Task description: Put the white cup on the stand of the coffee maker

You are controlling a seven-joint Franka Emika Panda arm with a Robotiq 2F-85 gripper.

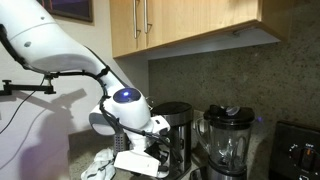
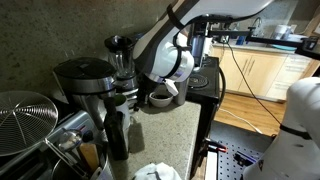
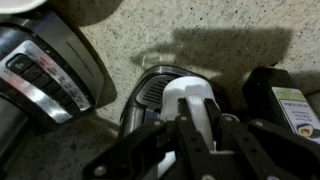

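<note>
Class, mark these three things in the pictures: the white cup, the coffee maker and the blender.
white cup [image 3: 190,102]: wrist view, on its white side wall.
coffee maker [image 2: 85,76]: in an exterior view, on its upper housing.
blender [image 1: 226,146]: in an exterior view, on its clear jar.

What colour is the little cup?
The small round cup is white, clearest in the wrist view.

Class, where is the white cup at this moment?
In the wrist view the white cup sits between the fingers of the gripper, over the coffee maker's dark round stand, with a labelled dark bottle to its right.
</note>
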